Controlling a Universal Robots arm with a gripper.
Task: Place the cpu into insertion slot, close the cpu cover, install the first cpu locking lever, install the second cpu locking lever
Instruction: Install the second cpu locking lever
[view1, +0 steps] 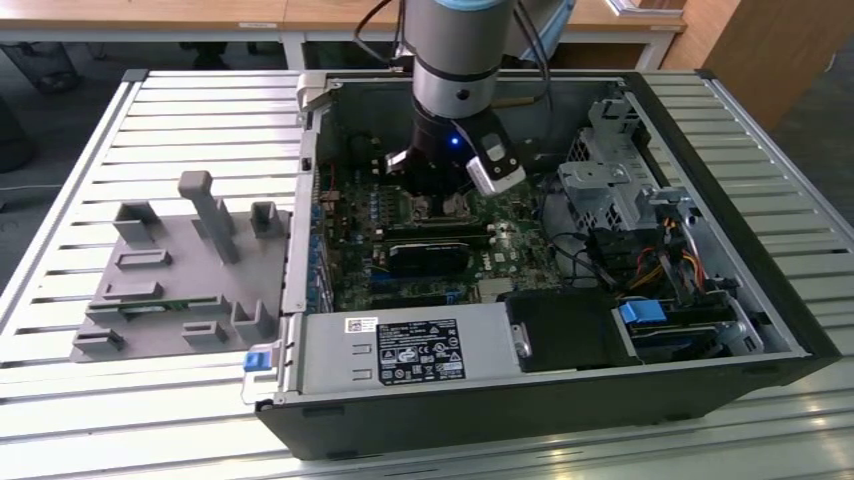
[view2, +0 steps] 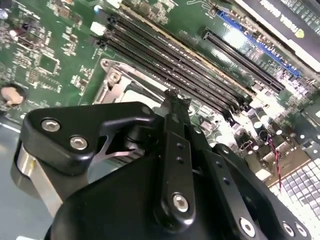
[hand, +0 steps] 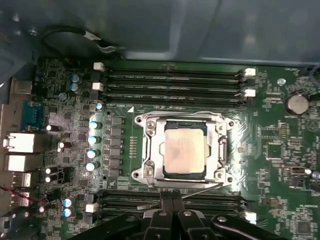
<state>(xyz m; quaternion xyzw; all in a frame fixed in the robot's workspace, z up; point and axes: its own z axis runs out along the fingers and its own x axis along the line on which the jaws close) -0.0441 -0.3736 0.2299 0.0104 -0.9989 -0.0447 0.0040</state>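
In the first wrist view the cpu (hand: 184, 149) lies flat in the insertion slot (hand: 224, 174), its silvery face showing. The cpu cover (hand: 150, 150) is down around it as a silver frame. A thin wire locking lever (hand: 200, 186) runs along the socket edge nearest my fingers. My gripper (hand: 171, 199) is shut, its tips together just beside that edge; whether they touch the lever is hidden. In the second wrist view the gripper (view2: 173, 97) stands over the socket frame (view2: 117, 85). The exterior view has the gripper (view1: 430, 195) low inside the open computer case.
Long black memory slots (hand: 172, 80) flank the socket on two sides. A black graphics card (view1: 427, 258), a power supply (view1: 400, 350) and a drive cage (view1: 601, 190) crowd the case. A grey fixture (view1: 174, 270) sits on the slatted table at the exterior view's left.
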